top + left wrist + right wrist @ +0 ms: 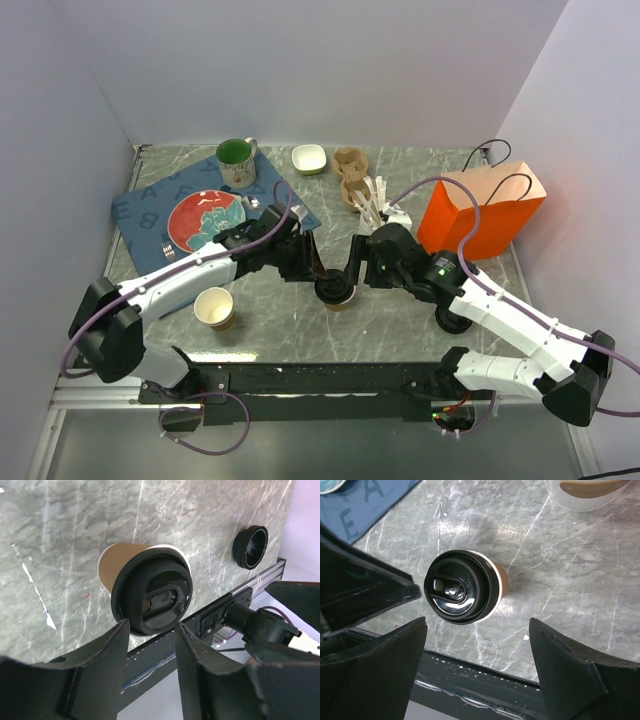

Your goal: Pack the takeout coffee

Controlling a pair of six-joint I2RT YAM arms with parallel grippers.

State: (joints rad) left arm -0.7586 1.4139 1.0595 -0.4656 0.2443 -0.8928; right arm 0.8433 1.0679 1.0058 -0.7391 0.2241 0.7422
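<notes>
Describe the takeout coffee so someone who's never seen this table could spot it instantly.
On the grey marble table, look at the middle, near the front edge. The takeout coffee is the small brown paper cup wearing a black lid; the tan cup to its left has no lid.

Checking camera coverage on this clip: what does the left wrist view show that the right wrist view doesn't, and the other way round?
Only the left wrist view: a loose black lid lying on the table. Only the right wrist view: a corner of the blue mat and the edge of a clear cup. Both: the lidded coffee cup, standing on the marble table.
</notes>
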